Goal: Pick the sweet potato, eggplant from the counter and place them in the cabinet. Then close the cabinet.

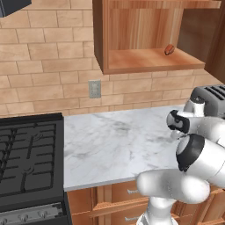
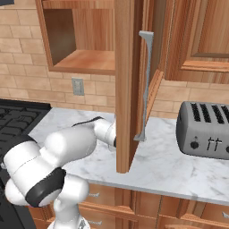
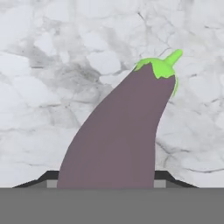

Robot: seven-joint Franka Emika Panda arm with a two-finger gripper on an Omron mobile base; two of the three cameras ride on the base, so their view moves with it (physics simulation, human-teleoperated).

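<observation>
Left base view: the white arm reached forward and to the right over the counter [image 1: 110, 140], its wrist ending in front of the toaster [image 1: 211, 99]; the gripper itself was not distinguishable there. The sweet potato [image 1: 169, 49] lay on the shelf of the open cabinet [image 1: 132, 44], high above the wrist and well apart from it. The black stove top [image 1: 28, 158] sat far to the arm's left, and a wall outlet [image 1: 94, 88] was on the brick backsplash. Right base view: the arm stretched across the marble and passed behind the open cabinet door [image 2: 127, 89], which hid the hand; the door's long metal handle [image 2: 146, 85] hung just beyond the hidden hand, and the toaster stood further right. Hand view: the eggplant [image 3: 120, 131], dull purple with a green cap and stem, rose from between the two dark finger tips [image 3: 41, 180] at the bottom edge, its stem end pointing away from the hand over the marble. The gripper [image 3: 105, 183] had its tips set apart on either side of the fruit's thick end; whether they pressed on it could not be told.
</observation>
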